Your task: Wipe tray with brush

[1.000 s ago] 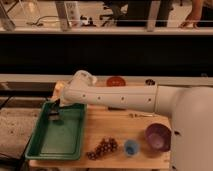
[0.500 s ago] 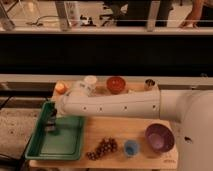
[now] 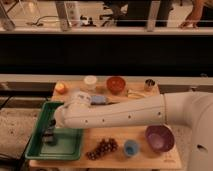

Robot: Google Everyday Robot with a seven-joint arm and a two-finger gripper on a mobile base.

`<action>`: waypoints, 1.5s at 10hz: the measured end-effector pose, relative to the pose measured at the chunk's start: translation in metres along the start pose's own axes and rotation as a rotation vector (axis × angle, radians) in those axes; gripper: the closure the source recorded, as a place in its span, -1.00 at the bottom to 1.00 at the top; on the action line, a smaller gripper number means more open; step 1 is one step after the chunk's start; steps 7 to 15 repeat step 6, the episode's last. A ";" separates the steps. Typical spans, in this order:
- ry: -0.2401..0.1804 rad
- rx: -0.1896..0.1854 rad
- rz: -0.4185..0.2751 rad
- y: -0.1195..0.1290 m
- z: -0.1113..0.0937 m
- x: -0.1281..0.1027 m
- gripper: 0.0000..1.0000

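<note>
Lower left of frame: green tray (image 3: 64,148) on the wooden counter (image 3: 112,134). The end effector (image 3: 50,131) is above the tray at its left portion, pinching the dark brush (image 3: 49,137) clear of the floor. Grapes (image 3: 101,147), blue cup (image 3: 131,147) and purple bowl (image 3: 159,137) lie rightward.

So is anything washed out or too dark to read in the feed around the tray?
Camera view: the arm is brightly lit and pale, the band behind the table is near black, and the gripper over the tray is pale too, while the brush cannot be told apart.
</note>
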 end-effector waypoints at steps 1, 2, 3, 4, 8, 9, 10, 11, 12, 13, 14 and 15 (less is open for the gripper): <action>0.001 -0.002 0.007 0.004 -0.004 0.000 1.00; 0.003 -0.003 0.015 0.010 -0.010 -0.001 1.00; 0.004 -0.004 0.025 0.015 -0.016 -0.003 1.00; 0.005 -0.004 0.036 0.021 -0.021 -0.004 1.00; 0.009 0.002 0.061 0.030 -0.030 -0.003 1.00; 0.009 0.002 0.061 0.030 -0.030 -0.003 1.00; 0.009 0.002 0.061 0.030 -0.030 -0.003 1.00; 0.009 0.002 0.061 0.030 -0.030 -0.003 1.00; 0.009 0.002 0.061 0.030 -0.030 -0.003 1.00; 0.009 0.002 0.061 0.030 -0.030 -0.003 1.00; 0.009 0.002 0.061 0.030 -0.030 -0.003 1.00; 0.009 0.002 0.061 0.030 -0.030 -0.003 1.00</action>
